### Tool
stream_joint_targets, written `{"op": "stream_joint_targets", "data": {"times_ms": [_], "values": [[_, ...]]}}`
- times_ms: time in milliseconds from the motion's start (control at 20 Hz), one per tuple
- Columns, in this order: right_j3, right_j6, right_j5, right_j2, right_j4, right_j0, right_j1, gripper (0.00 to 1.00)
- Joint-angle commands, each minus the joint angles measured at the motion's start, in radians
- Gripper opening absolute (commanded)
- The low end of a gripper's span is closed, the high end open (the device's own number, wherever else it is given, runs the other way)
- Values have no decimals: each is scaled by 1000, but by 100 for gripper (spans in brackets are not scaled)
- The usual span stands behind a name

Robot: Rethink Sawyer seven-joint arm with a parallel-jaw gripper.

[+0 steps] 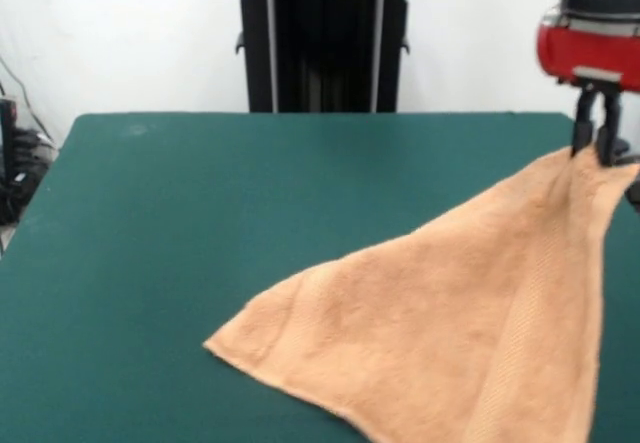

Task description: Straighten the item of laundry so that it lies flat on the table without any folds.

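An orange-tan terry towel, the item of laundry, fills the lower right of the front view. One corner is lifted off the dark green table, so the cloth hangs in a slanted sheet down to the felt, with a woven band running along its right side. My gripper hangs from the red and black arm at the upper right and is shut on that raised corner. The towel's lowest corner rests on the table at the centre-left, and its bottom edge runs out of the picture.
The robot's black pedestal stands behind the table's far edge. Dark cables hang beside the table's left edge. Bare green felt spans the left half and the far strip.
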Motion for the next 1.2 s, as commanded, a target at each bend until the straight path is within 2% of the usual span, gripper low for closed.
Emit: {"op": "stream_joint_targets", "data": {"times_ms": [50, 150, 300, 500, 600, 650, 800, 900, 1050, 1200], "values": [[225, 281, 81, 25, -37, 130, -54, 0], [301, 218, 38, 62, -32, 145, -92, 0], [359, 183, 5, 72, -42, 182, -131, 0], [382, 203, -45, 41, -62, 226, -111, 0], [396, 161, -96, 52, -71, 214, -105, 0], [403, 122, -127, 70, -76, 199, -108, 100], [403, 124, -176, 81, -66, 188, -108, 100], [368, 155, -159, 59, -63, 195, -105, 100], [281, 193, -54, 1, -84, 207, -111, 100], [164, 242, 134, -79, -126, 210, -162, 100]]}}
